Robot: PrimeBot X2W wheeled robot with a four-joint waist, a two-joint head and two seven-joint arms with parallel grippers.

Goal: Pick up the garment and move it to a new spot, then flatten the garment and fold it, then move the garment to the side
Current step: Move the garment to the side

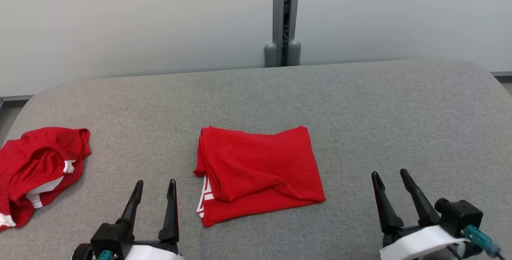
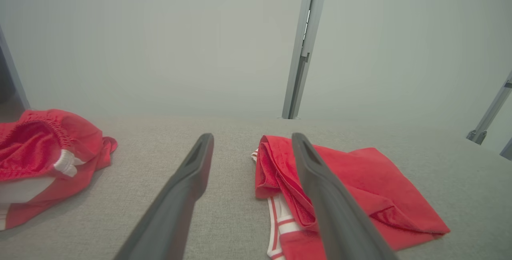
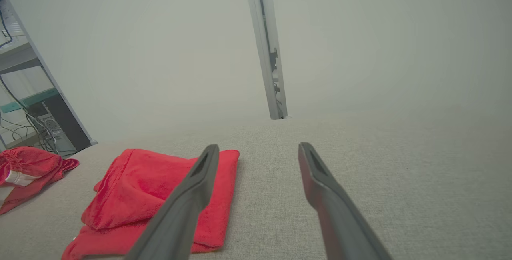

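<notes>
Left gripper (image 1: 156,181) and right gripper (image 1: 389,172) hang empty, fingers apart, at the desk's (image 1: 360,104) near edge, flanking the folded red garment (image 1: 260,174) mid-desk; folding looks done, the move aside isn't. The left wrist view shows the crumpled red shorts (image 2: 44,148) up close by the left edge, and the right wrist view shows cabled shelving (image 3: 24,104) beyond

Grey fabric table (image 1: 360,104); pale wall panels (image 1: 120,20); grey metal post (image 1: 283,16)

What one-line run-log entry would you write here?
fold done, side move pending | folded red cloth garment: mid grey fabric surface | crumpled red garment: far left | left gripper: open, empty | right gripper: open, empty
</notes>
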